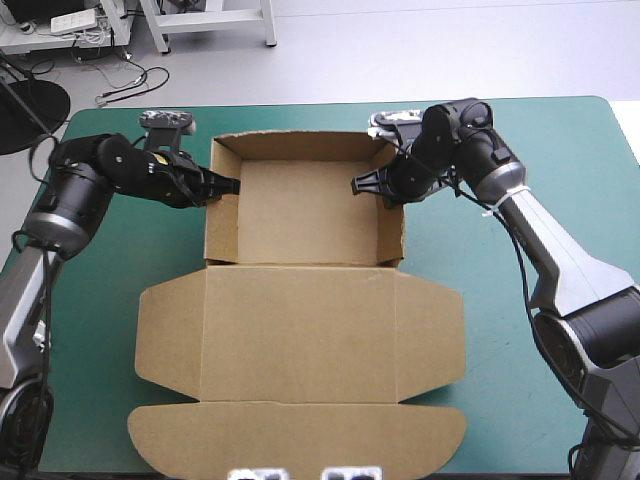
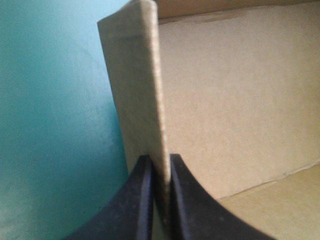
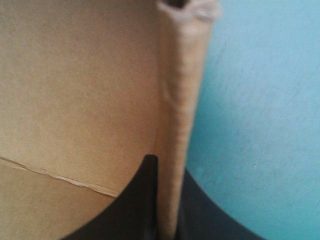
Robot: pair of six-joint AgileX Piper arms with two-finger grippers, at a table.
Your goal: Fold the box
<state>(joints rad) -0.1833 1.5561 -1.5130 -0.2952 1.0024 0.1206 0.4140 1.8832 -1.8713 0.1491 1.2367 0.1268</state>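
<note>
Brown box [image 1: 305, 215] side walls pinched by inward-reaching left hand [image 1: 231, 185] and right hand [image 1: 359, 184].

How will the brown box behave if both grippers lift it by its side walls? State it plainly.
The box probably lifts light: thin board, empty tray. The walls look fairly stiff, standing upright where the left gripper and right gripper pinch them. The flat lid would likely sag or swing at its crease.

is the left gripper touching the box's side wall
Touching. The left wrist view shows the left gripper with jaws shut on the left wall of the box, no gap.
</note>
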